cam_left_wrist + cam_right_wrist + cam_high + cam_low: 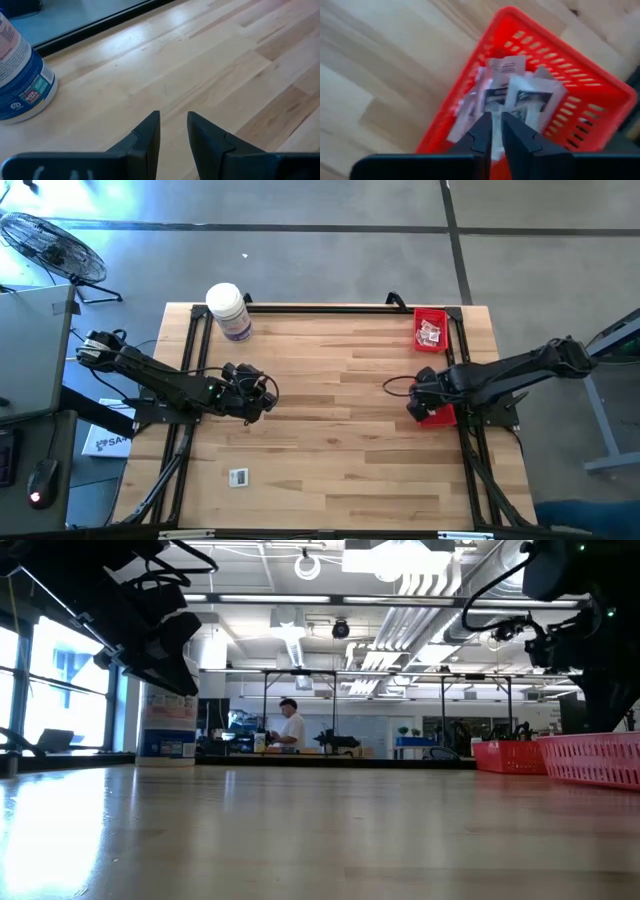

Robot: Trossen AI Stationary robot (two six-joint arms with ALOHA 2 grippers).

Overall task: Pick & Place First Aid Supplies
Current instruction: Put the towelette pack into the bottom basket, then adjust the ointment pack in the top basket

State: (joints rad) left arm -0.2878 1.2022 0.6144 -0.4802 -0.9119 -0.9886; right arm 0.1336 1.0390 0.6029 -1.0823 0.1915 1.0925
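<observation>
Baskets hold most of the supplies: 2 red ones sit along the table's (330, 400) right edge. The far basket (431, 329) has a few white packets (430, 332) inside. The near basket (555, 65) lies under the right gripper (496, 131), which hangs over a heap of packets (520, 97) piled in it; its fingers stand a narrow slit apart, and I cannot tell whether anything is pinched between them. 1 stray packet (238, 476) lies on the wood near the front left. The left gripper (173, 131) hovers above bare table, fingers slightly apart and empty, near a white jar (20, 75).
</observation>
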